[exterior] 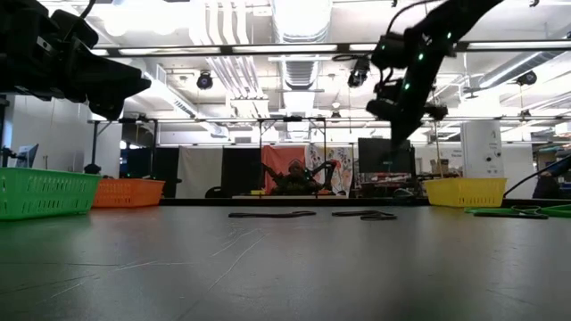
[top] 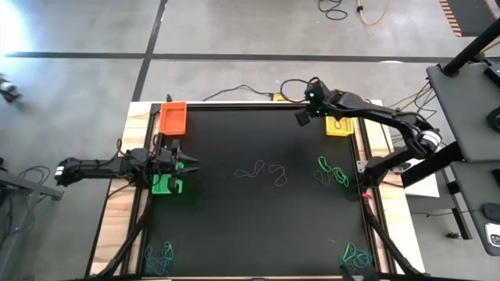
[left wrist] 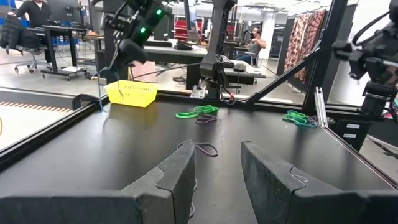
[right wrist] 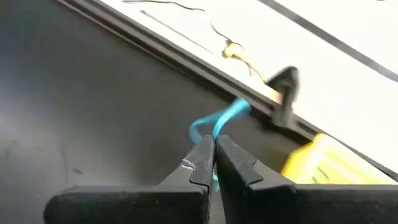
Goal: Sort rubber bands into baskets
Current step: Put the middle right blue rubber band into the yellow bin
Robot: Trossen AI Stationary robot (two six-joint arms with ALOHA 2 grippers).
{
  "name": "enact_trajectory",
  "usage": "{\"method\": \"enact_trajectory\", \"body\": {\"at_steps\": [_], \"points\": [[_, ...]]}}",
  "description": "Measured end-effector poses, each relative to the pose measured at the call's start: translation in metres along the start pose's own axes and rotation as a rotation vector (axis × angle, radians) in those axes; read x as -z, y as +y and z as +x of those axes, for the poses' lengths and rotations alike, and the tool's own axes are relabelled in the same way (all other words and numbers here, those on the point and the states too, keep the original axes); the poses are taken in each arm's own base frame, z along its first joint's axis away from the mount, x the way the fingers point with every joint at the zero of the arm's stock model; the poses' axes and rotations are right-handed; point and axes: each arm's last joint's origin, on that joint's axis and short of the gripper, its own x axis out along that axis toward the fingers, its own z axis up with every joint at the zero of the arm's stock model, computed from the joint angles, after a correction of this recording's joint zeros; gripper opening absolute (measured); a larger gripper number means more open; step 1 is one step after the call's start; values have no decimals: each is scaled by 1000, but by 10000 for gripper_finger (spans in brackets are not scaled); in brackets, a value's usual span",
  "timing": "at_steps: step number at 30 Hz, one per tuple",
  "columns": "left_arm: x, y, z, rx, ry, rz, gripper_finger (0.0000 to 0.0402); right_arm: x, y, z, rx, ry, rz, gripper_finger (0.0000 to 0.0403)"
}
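Observation:
My right gripper (top: 301,119) is raised over the table's far side, just left of the yellow basket (top: 339,125), and is shut on a blue rubber band (right wrist: 219,119). My left gripper (top: 191,164) is open and empty at the table's left, above the mat beside the green basket (top: 166,184). The orange basket (top: 173,117) stands at the far left corner. Loose rubber bands lie on the black mat at the centre (top: 262,170), at the right (top: 332,172) and in both near corners (top: 160,254) (top: 358,254). My right gripper pinches the blue band between its two fingertips (right wrist: 205,155). A short loop of the band (right wrist: 233,111) sticks out past the tips. The band is lifted clear of the mat.
The mat has a raised dark frame (right wrist: 186,62) along its edges. A cable (top: 250,92) runs along the table's far edge. People and desks show in the room beyond the table (left wrist: 252,40).

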Motion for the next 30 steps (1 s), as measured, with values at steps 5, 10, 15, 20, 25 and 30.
{"method": "enact_trajectory", "body": {"at_steps": [5,10,15,20,25,30], "points": [[0,0,0,0,0,0,115,5,-12,-32,52,55,1,9],[0,0,0,0,1,0,115,11,-24,-63,98,49,23,9],[0,0,0,0,0,0,115,23,-35,-78,172,45,40,9],[0,0,0,0,0,0,115,30,-40,-71,192,61,59,9],[0,0,0,-1,0,0,115,32,-40,-48,218,97,69,9],[0,0,0,0,0,0,115,44,-45,-25,266,200,112,9]]}}
